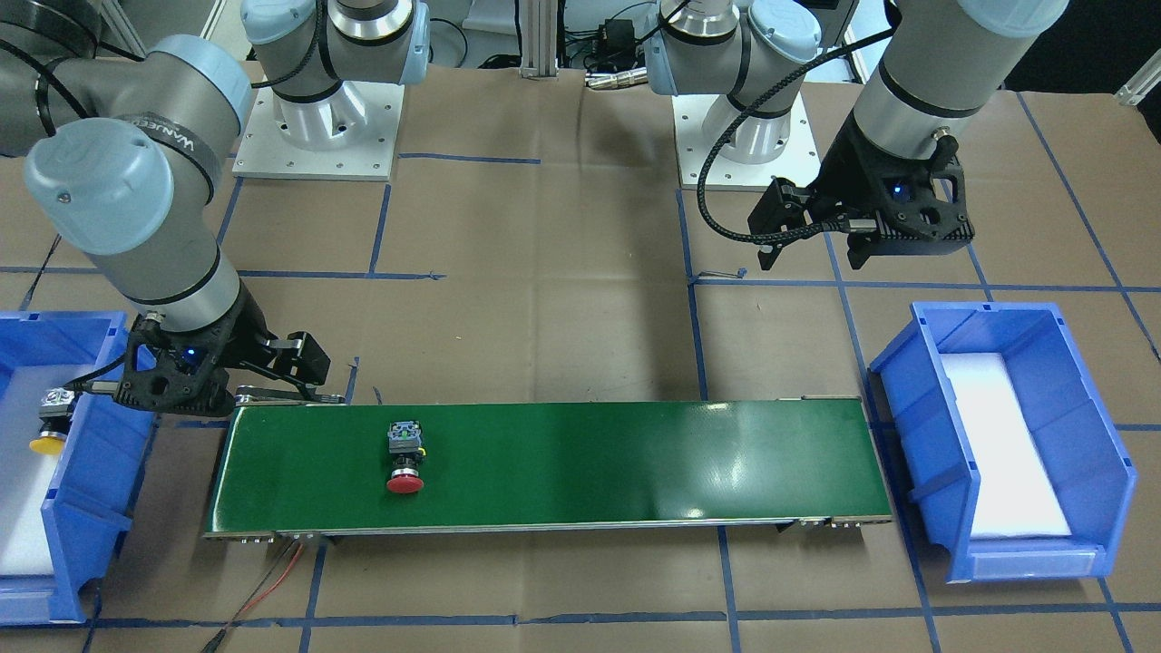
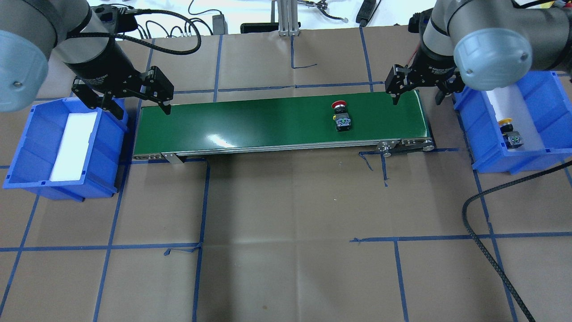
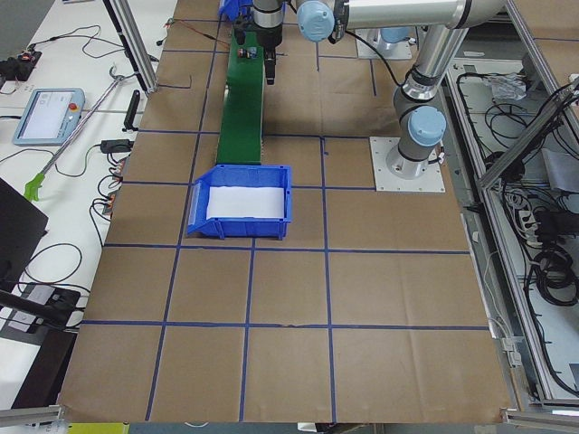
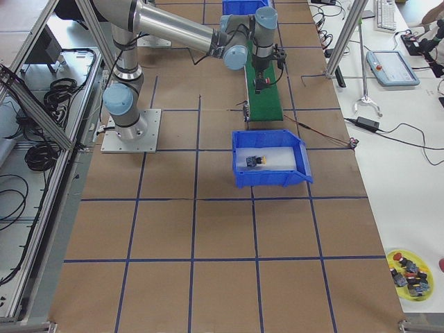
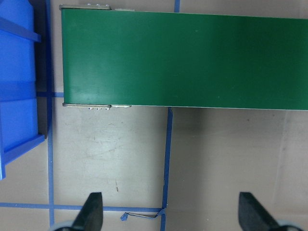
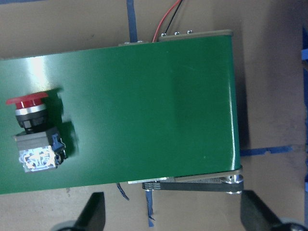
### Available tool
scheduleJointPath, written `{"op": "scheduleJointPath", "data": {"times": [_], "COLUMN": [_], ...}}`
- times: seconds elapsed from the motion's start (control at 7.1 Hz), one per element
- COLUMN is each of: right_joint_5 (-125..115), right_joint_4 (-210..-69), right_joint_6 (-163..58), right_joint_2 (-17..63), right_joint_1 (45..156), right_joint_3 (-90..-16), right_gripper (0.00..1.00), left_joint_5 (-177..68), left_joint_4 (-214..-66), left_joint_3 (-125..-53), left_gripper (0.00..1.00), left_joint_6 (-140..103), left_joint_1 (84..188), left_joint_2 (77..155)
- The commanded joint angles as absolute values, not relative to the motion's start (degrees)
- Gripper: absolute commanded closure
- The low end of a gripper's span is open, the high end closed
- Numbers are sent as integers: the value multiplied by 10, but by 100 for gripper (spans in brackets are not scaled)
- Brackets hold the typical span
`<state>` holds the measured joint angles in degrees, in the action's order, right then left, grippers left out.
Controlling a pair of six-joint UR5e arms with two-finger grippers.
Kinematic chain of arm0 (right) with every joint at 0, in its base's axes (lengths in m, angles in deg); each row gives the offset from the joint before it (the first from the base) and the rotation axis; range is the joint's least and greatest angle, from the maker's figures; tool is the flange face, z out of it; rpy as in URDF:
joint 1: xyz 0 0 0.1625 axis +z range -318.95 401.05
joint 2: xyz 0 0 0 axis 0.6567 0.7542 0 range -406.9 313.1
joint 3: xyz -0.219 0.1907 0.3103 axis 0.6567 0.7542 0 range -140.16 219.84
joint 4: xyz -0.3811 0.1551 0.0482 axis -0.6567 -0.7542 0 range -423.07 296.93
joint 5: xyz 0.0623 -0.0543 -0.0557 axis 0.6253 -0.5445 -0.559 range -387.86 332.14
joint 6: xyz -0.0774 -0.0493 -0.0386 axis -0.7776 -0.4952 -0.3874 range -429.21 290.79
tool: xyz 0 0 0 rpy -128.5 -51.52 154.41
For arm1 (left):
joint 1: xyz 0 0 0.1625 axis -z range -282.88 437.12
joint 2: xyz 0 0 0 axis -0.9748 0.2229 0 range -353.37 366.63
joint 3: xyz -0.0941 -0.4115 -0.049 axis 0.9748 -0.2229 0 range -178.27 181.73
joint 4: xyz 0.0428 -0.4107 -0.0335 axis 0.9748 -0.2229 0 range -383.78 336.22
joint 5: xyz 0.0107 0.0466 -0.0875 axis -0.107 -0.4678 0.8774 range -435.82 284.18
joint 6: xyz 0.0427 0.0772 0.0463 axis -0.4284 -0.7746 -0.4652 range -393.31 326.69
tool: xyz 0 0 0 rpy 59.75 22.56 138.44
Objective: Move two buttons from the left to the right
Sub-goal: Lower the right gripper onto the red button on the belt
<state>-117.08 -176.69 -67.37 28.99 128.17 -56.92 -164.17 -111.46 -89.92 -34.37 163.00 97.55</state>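
The red button (image 2: 341,117) lies on its side on the green conveyor belt (image 2: 268,125), towards the belt's right end; it also shows in the front view (image 1: 404,458) and the right wrist view (image 6: 33,132). The yellow button (image 2: 509,132) lies in the right blue bin (image 2: 491,161), also seen in the front view (image 1: 50,422). My right gripper (image 2: 416,96) is open and empty above the belt's right end, to the right of the red button. My left gripper (image 2: 138,107) is open and empty above the belt's left end.
The left blue bin (image 2: 27,147) holds only a white foam pad. A black cable (image 2: 487,250) loops over the table at the front right. Red and black wires (image 1: 272,580) run from the belt's right end. A yellow dish of spare parts (image 4: 409,274) sits far off.
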Motion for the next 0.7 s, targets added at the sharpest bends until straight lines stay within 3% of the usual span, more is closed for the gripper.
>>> {"op": "scheduleJointPath", "data": {"times": [0.0, 0.56], "right_joint_5": [-1108, -1106], "right_joint_4": [-1810, -1840], "right_joint_6": [-672, -664], "right_joint_2": [268, 234], "right_joint_1": [1282, 1299], "right_joint_3": [-581, -576], "right_gripper": [4, 5], "left_joint_5": [-1641, -1643], "left_joint_4": [-1115, -1115], "left_joint_3": [-899, -899], "left_gripper": [0, 0], "left_joint_6": [-344, -344], "left_joint_1": [1630, 1630], "left_joint_2": [977, 976]}}
